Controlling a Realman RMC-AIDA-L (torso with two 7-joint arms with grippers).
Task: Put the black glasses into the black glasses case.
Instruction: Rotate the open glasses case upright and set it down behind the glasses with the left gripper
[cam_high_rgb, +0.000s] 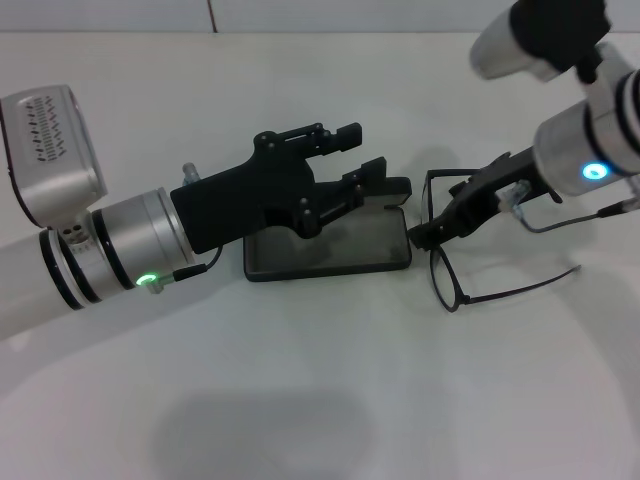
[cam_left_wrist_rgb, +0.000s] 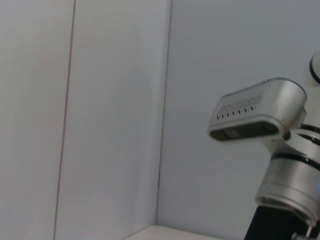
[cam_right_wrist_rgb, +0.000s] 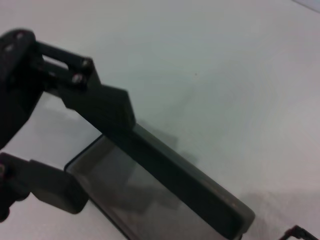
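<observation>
The black glasses case (cam_high_rgb: 330, 250) lies open at the table's middle, grey lining up, its lid (cam_high_rgb: 392, 188) raised at the far side. My left gripper (cam_high_rgb: 362, 152) is open above the case, with one finger (cam_high_rgb: 378, 170) well above the lid. The right wrist view shows the case (cam_right_wrist_rgb: 150, 205) and that finger (cam_right_wrist_rgb: 107, 102) in front of the lid. My right gripper (cam_high_rgb: 425, 233) is shut on the front of the black glasses (cam_high_rgb: 448, 292), just right of the case. Their temple arms point right. The left wrist view shows neither thing.
The white table (cam_high_rgb: 300, 400) runs all round the case. A white wall (cam_high_rgb: 300, 15) stands at the back. The left wrist view shows that wall (cam_left_wrist_rgb: 100, 100) and the right arm's silver wrist (cam_left_wrist_rgb: 260, 115).
</observation>
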